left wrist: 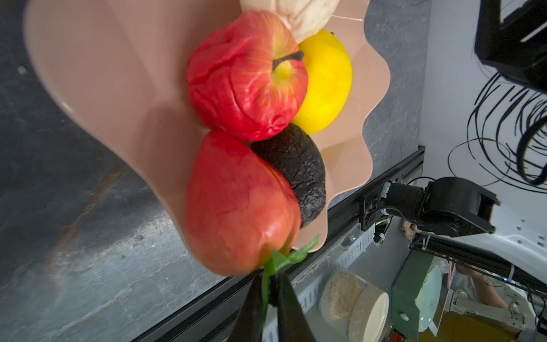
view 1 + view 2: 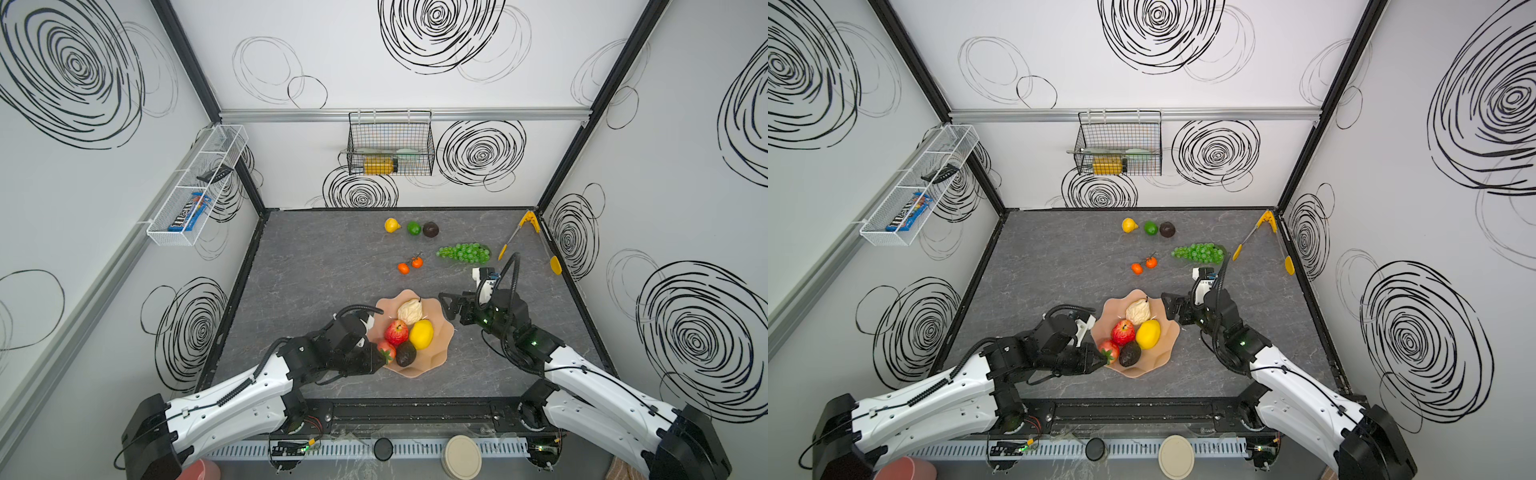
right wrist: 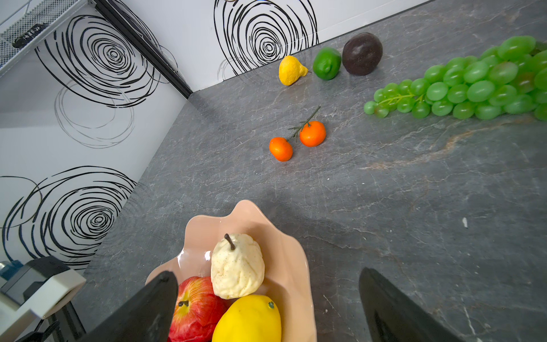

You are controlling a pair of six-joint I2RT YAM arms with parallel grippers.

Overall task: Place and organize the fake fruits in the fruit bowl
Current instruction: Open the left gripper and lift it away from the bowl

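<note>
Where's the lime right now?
In both top views the lime sits on the table near the back wall, right of centre, between the small lemon on its left and the dark fruit on its right.

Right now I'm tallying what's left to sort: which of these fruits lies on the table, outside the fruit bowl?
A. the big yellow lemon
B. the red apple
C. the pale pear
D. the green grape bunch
D: the green grape bunch lies on the table, well clear of the fruit bowl.
</note>
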